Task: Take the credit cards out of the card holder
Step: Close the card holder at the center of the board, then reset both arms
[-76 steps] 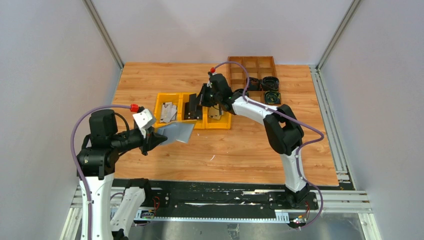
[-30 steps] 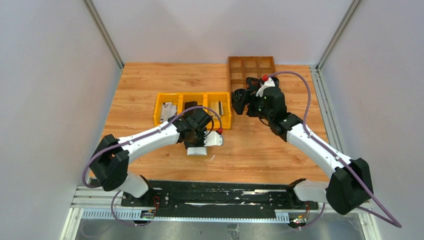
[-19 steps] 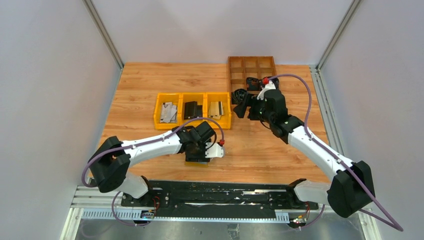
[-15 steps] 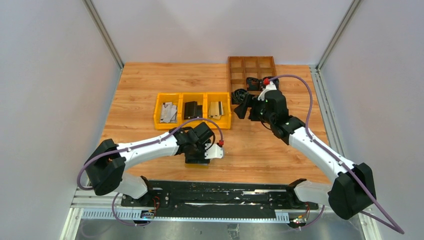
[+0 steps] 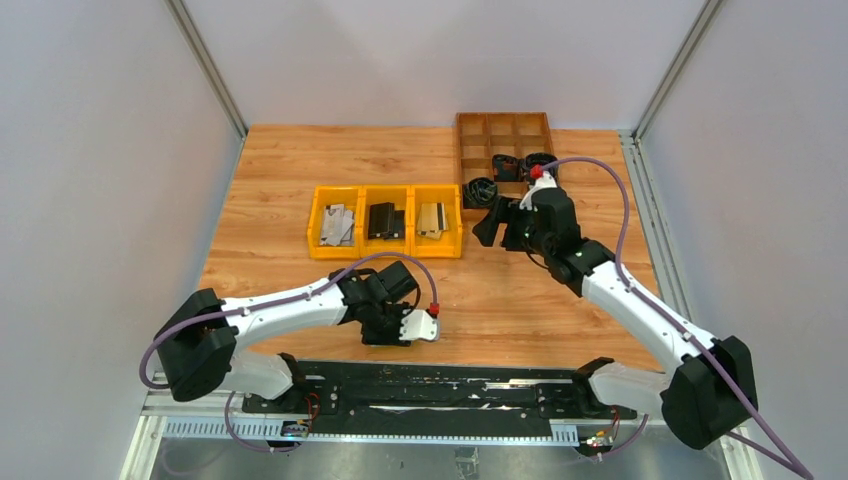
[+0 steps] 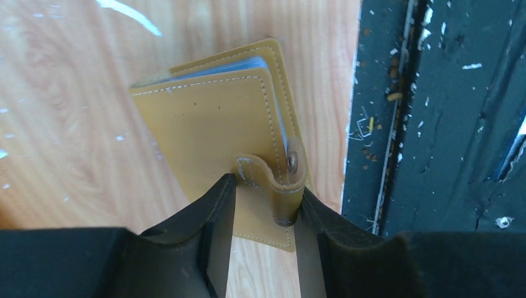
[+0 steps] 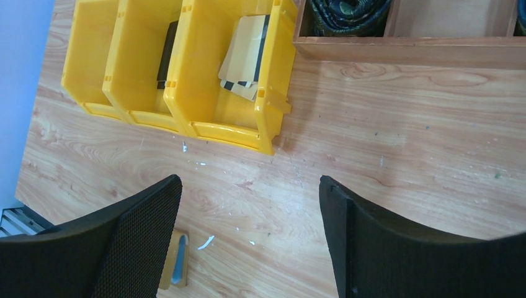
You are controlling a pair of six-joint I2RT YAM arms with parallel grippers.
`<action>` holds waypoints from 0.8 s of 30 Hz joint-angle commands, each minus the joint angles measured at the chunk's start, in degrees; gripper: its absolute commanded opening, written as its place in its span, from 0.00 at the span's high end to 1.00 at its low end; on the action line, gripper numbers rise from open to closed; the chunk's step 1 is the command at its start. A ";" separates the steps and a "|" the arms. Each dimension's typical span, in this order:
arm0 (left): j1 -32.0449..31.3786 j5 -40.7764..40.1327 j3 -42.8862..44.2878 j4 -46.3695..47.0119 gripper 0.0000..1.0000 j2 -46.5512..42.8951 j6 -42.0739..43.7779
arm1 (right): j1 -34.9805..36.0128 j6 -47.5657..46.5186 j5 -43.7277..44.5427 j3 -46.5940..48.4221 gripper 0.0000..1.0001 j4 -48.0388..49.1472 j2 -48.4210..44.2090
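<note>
The mustard-tan card holder [image 6: 211,124] lies flat on the wood right beside the black rail at the table's near edge, pale blue-grey leaves showing along its edge. My left gripper [image 6: 268,186] straddles its snap strap [image 6: 282,180], both fingers touching it. From above, the left gripper [image 5: 388,328] covers the holder. Credit cards lie in the yellow bins: silver [image 5: 337,222], black [image 5: 385,219], beige [image 5: 432,218]. My right gripper [image 7: 248,186] hangs open and empty above bare wood right of the bins; the holder's edge [image 7: 175,267] peeks past its left finger.
Three joined yellow bins [image 5: 387,247] sit mid-table. A brown wooden compartment tray [image 5: 505,128] at the back right holds rolled-up dark patterned cloth. The black rail [image 5: 450,385] runs along the near edge, just right of the holder in the left wrist view.
My left arm carried the holder from beside the bins down to the near edge; its jaws, nearly closed before, are now opening at the strap. The right gripper moved well to the right.
</note>
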 commanded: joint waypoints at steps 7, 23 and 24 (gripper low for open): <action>2.18 -7.92 3.60 5.39 0.30 -2.48 -0.40 | -1.88 -5.22 13.59 -2.86 0.12 -2.19 -6.97; 48.83 18.95 18.26 -1.40 0.00 -15.47 -1.99 | -12.81 -16.53 33.39 -16.42 0.09 8.03 -21.60; 52.95 19.73 16.71 2.61 0.00 -15.61 -3.75 | -13.09 -18.04 36.26 -18.27 0.09 11.10 -22.17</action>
